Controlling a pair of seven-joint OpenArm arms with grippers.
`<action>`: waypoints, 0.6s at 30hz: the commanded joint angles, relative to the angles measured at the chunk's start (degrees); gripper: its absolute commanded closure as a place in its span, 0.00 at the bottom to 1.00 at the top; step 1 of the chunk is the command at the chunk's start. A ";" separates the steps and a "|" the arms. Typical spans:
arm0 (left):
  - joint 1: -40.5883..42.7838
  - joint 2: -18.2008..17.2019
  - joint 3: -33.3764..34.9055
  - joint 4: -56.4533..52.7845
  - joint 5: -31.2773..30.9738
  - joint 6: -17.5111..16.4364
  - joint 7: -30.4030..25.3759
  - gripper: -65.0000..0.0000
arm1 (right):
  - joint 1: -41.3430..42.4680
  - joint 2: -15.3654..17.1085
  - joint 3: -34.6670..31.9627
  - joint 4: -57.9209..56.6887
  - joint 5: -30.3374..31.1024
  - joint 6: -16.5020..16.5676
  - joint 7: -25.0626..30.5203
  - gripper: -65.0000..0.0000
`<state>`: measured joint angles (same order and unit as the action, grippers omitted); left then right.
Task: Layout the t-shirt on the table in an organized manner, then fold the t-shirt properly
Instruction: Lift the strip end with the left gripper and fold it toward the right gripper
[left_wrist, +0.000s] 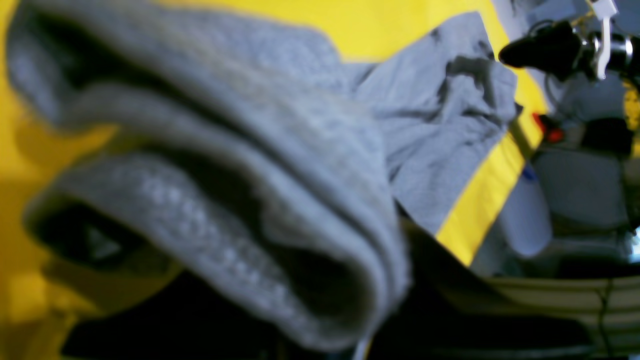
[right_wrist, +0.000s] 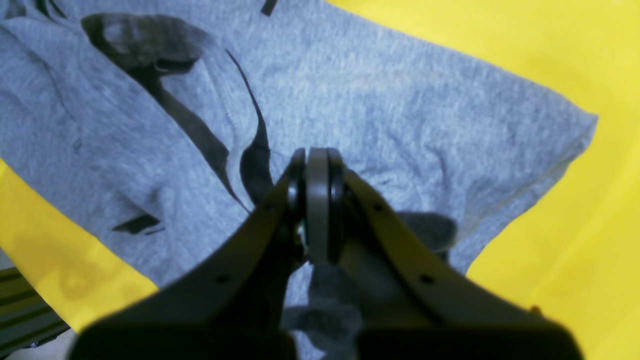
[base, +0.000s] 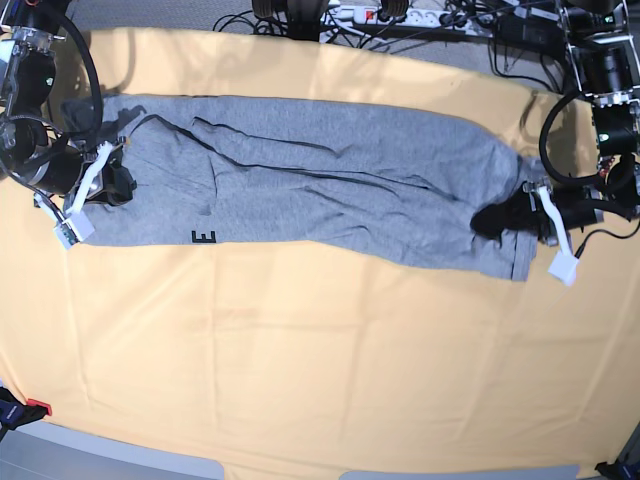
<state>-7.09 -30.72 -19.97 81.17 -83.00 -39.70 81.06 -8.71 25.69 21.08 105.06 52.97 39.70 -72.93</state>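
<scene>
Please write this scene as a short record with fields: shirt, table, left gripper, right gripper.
shirt: grey, stretched long across the far half of the table, creased, one black letter showing
table: yellow-orange cloth cover
left gripper: shut on the shirt's end
right gripper: jaws shut, at the shirt's other end, cloth bunched beneath

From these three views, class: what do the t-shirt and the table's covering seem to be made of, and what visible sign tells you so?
The t-shirt: soft knitted fabric, probably cotton jersey, matte heather-grey; speckled weave, limp folds and a stitched hem show. The table covering: likely thin woven cloth, matte yellow-orange, with faint creases; what lies beneath it is hidden.
</scene>
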 joint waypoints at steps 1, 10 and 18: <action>-0.90 -0.17 -0.52 3.56 -2.00 -0.30 -1.06 1.00 | 0.76 1.11 0.35 0.87 1.03 0.30 0.85 1.00; 2.36 8.15 1.64 14.10 -2.00 -0.30 -1.06 1.00 | 0.74 0.98 0.35 0.87 0.74 0.30 0.63 1.00; 2.29 16.44 10.71 14.08 0.52 -0.30 -1.06 1.00 | 0.63 0.98 0.35 0.87 0.83 0.30 0.59 1.00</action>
<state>-3.68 -13.89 -8.95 94.32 -81.21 -39.75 81.01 -8.73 25.67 21.08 105.06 52.95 39.70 -73.12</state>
